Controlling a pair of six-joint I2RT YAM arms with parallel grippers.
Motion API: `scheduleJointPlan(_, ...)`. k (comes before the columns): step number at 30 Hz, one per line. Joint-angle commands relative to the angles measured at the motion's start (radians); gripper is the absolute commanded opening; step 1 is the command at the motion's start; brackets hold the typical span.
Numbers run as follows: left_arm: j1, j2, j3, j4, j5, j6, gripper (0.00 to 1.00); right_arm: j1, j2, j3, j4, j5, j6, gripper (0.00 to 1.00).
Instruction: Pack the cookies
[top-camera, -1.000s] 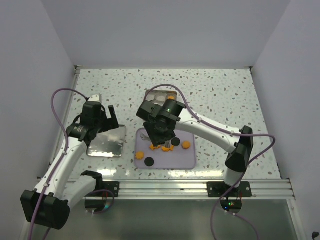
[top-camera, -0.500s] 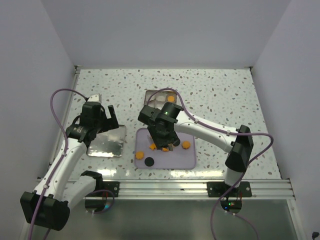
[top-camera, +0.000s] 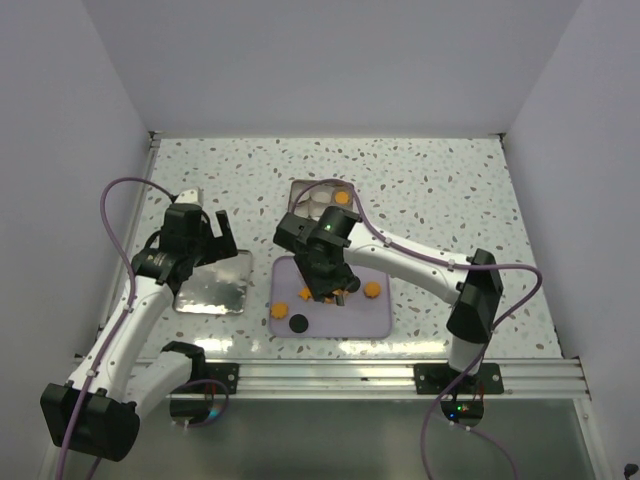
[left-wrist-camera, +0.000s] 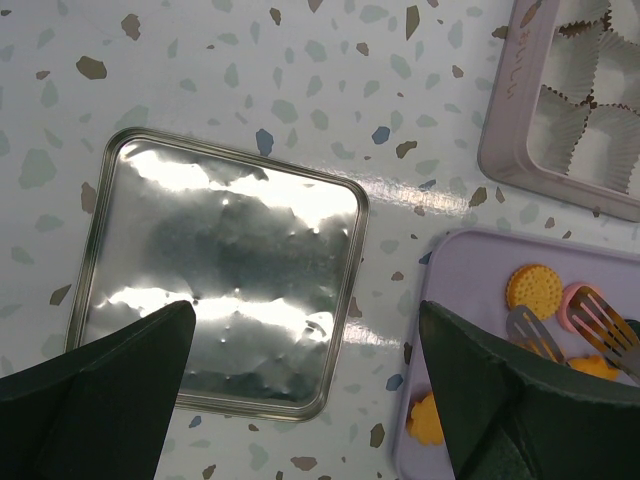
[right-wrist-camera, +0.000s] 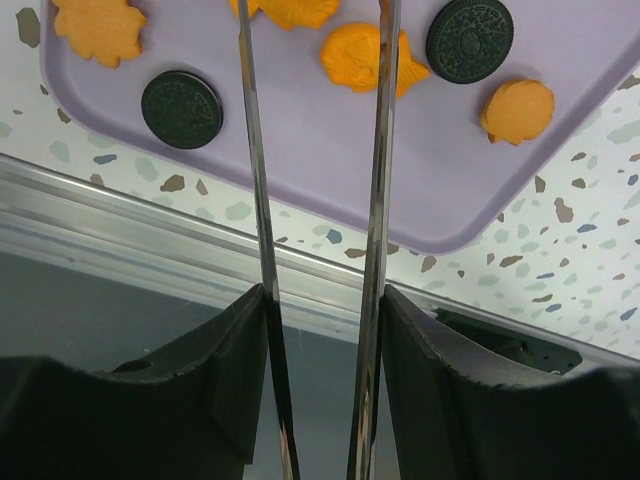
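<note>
The right gripper has jaws half open, long blades flanking a pink cookie; grip cannot be told. Other cookies lie on the lavender tray by the tabletop's near edge. The left gripper, jaws wide, hovers over a tin lid.

Tin lid: mirror-bright, dented metal. Tray: smooth matt plastic. Table: glossy, speckled. Black cookies: embossed, matt. Cups: pleated white paper.

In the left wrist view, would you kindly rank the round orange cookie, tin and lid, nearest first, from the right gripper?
1. Round orange cookie, on the tray, right beside the right gripper.
2. Tin, upper right of the view.
3. Lid, far left.
</note>
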Motion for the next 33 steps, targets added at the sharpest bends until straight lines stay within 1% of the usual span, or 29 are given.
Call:
scheduleJointPlan(1, -0.007, -0.013, -0.006, 0.037, -0.005, 0.010, 1.00, -0.001, 0.031, 0.044, -0.071, 0.028, -0.010, 0.49)
scheduleJointPlan(14, -0.007, -0.013, -0.006, 0.040, -0.011, 0.009, 1.00, -0.004, 0.112, 0.171, -0.091, 0.052, -0.036, 0.49)
scheduleJointPlan(24, -0.007, -0.013, -0.006, 0.037, -0.019, 0.009, 1.00, -0.019, 0.126, 0.139, -0.073, 0.037, -0.058, 0.49)
scheduleJointPlan(25, -0.006, -0.012, -0.006, 0.037, -0.019, 0.009, 1.00, -0.019, 0.128, 0.137, -0.068, 0.026, -0.059, 0.47)
scheduleJointPlan(26, -0.006, -0.012, -0.006, 0.037, -0.019, 0.009, 1.00, -0.021, 0.129, 0.137, -0.066, 0.015, -0.061, 0.47)
scheduleJointPlan(28, -0.006, -0.010, -0.006, 0.037, -0.019, 0.009, 1.00, -0.019, 0.126, 0.128, -0.051, 0.002, -0.058, 0.42)
scheduleJointPlan(29, -0.006, -0.009, -0.006, 0.037, -0.021, 0.007, 1.00, -0.019, 0.124, 0.123, -0.045, -0.020, -0.052, 0.36)
scheduleJointPlan(33, -0.002, -0.006, -0.003, 0.037, -0.019, 0.007, 1.00, -0.010, 0.112, 0.103, -0.031, -0.044, -0.039, 0.30)
